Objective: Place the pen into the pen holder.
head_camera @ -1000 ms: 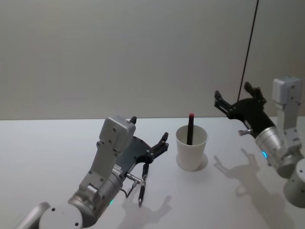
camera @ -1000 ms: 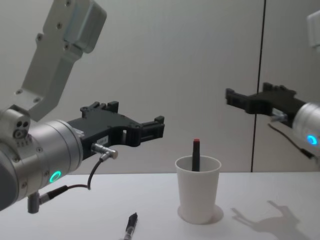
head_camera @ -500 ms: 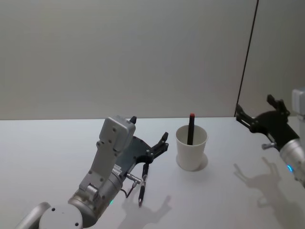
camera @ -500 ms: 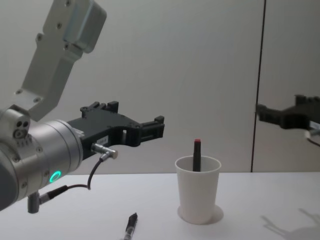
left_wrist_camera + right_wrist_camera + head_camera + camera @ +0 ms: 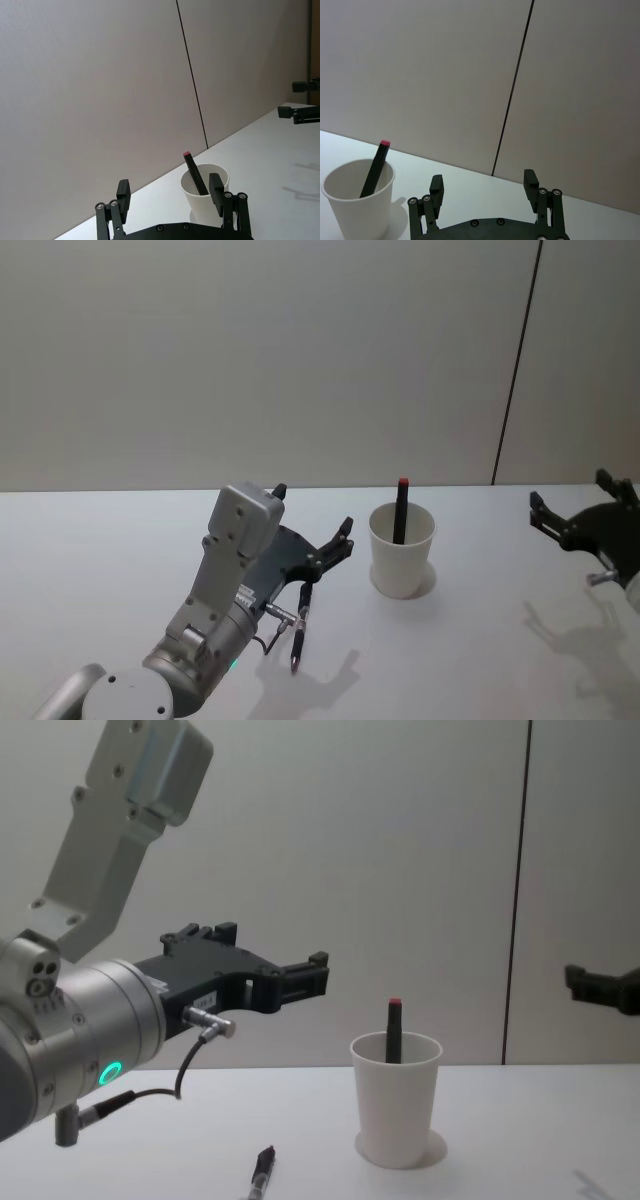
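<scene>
A dark pen (image 5: 298, 633) lies flat on the table (image 5: 100, 540), at about 7 o'clock from the paper cup (image 5: 402, 558). It sits below the left gripper (image 5: 313, 508) and clear of its fingers, which are spread wide and hold nothing. The cup stands at that gripper's 3 o'clock, with a red-tipped pen (image 5: 400, 508) leaning inside, its end above the rim. Well off at the cup's 3 o'clock, the right gripper (image 5: 569, 492) hangs above the table, fingers likewise apart and empty.
</scene>
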